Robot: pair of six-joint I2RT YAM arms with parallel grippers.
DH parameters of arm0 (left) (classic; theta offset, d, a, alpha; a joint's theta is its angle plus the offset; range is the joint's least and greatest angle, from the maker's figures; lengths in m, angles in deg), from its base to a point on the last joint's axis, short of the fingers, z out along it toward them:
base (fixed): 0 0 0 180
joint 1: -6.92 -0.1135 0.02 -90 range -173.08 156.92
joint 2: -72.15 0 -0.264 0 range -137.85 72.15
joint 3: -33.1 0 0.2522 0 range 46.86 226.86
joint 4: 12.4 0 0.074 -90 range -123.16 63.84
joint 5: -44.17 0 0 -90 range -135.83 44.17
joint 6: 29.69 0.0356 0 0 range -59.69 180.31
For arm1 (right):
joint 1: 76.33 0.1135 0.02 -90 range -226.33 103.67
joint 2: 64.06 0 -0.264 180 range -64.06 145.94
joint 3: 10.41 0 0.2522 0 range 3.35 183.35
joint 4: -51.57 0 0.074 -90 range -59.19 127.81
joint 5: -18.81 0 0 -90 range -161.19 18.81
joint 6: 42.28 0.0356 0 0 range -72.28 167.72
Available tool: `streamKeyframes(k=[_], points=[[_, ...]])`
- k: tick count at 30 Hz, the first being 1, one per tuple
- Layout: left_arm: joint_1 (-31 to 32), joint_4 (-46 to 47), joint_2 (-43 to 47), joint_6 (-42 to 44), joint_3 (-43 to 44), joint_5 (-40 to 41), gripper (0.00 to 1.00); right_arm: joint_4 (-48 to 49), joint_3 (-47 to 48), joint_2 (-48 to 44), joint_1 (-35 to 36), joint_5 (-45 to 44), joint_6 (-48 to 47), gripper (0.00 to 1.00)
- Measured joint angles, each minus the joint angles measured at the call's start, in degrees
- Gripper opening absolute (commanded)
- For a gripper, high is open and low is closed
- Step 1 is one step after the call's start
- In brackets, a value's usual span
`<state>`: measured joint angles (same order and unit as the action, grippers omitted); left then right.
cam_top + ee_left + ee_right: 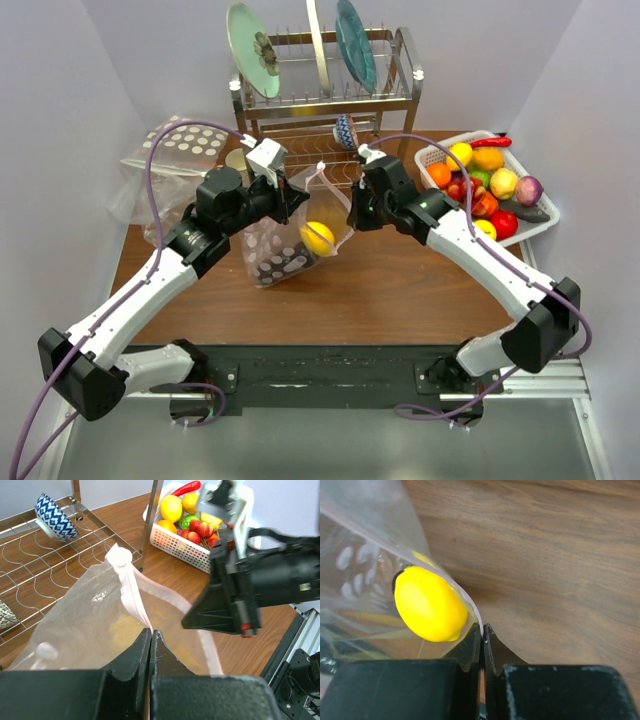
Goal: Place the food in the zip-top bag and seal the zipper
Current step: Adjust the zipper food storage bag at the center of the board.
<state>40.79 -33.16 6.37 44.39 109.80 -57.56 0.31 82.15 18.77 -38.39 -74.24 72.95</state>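
The see-through zip-top bag (290, 240) hangs above the middle of the table, held between my two grippers with its mouth open. My left gripper (298, 200) is shut on the pinkish zipper strip (131, 592), with the jaws pressed together (151, 631). My right gripper (352, 217) is shut on the opposite edge of the bag (482, 626). A yellow lemon (318, 237) lies inside the bag, close to the right fingers (429, 604). A dark patch with white dots (280, 265) shows at the bag's lower end. The rest of the food (485, 180) sits in the white basket.
The white basket (432, 160) stands at the back right and also shows in the left wrist view (180, 547). A metal dish rack (330, 95) with plates and a blue patterned bowl (54, 516) is behind the bag. A polka-dot bag (185, 150) lies at the back left.
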Motion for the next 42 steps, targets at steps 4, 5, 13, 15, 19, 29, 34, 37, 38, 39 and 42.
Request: streamKeyframes(k=[4,5,13,15,19,29,34,37,38,39,42], points=[[0.0,0.1,-0.3,0.0,0.2,-0.3,0.00,-5.6,5.8,-1.9,0.0,0.1,-0.3,0.00],[0.0,0.1,-0.5,0.0,0.3,-0.5,0.00,-6.6,8.6,-2.3,0.0,0.5,-0.3,0.00],[0.0,0.2,-1.5,-0.1,0.6,-4.1,0.00,-6.6,21.0,-9.0,0.0,2.3,-0.6,0.00],[0.0,0.2,-1.5,0.0,0.7,-5.1,0.00,-6.8,20.9,-9.0,0.0,1.0,-1.2,0.00],[0.0,0.0,-0.7,0.0,1.1,-5.5,0.00,-7.0,16.3,-6.7,0.0,-2.7,-2.2,0.00],[0.0,0.2,0.3,0.0,3.2,-6.3,0.00,-12.2,14.4,-2.8,0.1,-6.5,-3.5,0.00],[0.0,-0.7,-1.1,0.0,3.2,-5.4,0.00,-11.1,16.9,-6.5,0.1,-6.3,-3.9,0.00],[0.0,-1.6,-1.0,0.5,3.2,-3.5,0.00,-9.9,16.2,-6.6,0.1,-5.3,-3.8,0.00],[0.0,-2.1,-1.0,0.5,3.2,-2.7,0.00,-9.1,15.4,-6.4,0.1,-4.7,-3.6,0.00],[-0.1,-2.5,-1.0,0.6,3.2,-2.0,0.00,-8.2,14.5,-6.1,0.0,-4.2,-3.5,0.00],[-0.4,-3.3,-1.0,0.7,3.7,-0.5,0.00,-7.0,12.6,-4.5,0.0,-1.7,-2.9,0.00]])
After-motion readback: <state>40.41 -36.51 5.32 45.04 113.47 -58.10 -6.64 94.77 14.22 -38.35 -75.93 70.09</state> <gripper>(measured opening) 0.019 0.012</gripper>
